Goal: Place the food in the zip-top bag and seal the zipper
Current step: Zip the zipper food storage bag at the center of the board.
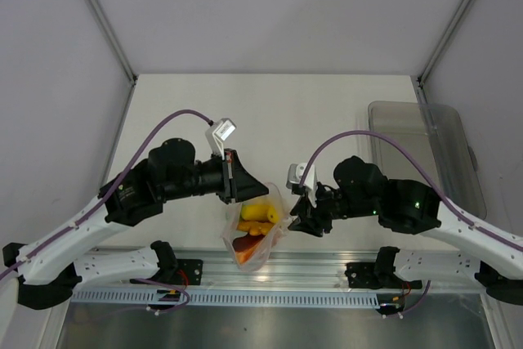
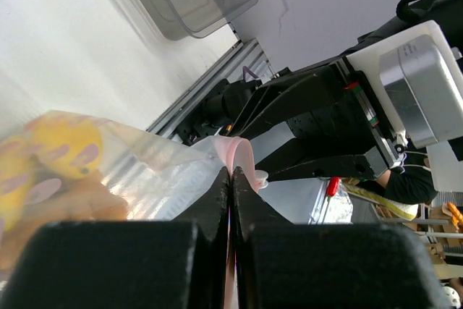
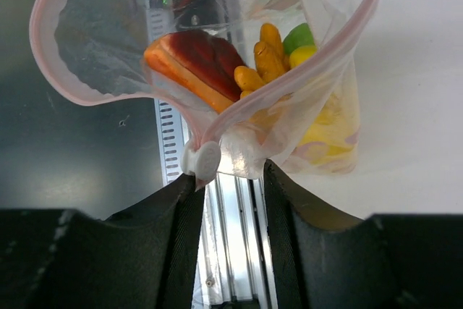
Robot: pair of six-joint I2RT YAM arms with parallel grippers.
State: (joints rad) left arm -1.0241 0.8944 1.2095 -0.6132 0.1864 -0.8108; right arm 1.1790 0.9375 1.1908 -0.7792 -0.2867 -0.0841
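From above, the zip-top bag (image 1: 255, 234) hangs at the middle of the worktop's (image 1: 286, 112) near edge, its bottom over the metal rail (image 1: 327, 263) that runs along that edge. It hangs between the left end effector (image 1: 260, 192) and the right end effector (image 1: 296, 221). The overhead camera shows only yellow and reddish food (image 1: 258, 217) inside, and a clear tray (image 1: 458, 153) at the right edge.

The left wrist camera shows what the overhead one cannot: the left end effector (image 2: 231, 171) is fully closed, pinching the pink zipper (image 2: 240, 151) strip, with the bag (image 2: 145, 157) and a yellow piece (image 2: 69, 146) to one side.

The right wrist camera looks into the bag's mouth, which gapes wide. Inside lie a red-brown and orange piece (image 3: 195, 59), small orange pieces (image 3: 264, 56), a green lime (image 3: 298, 36) and yellow pieces (image 3: 329, 132). The right end effector (image 3: 231, 175) stands partly open, gripping nothing. The bag's corner hangs between its fingers, and the white slider (image 3: 205, 161) sits just at one fingertip (image 3: 189, 187).
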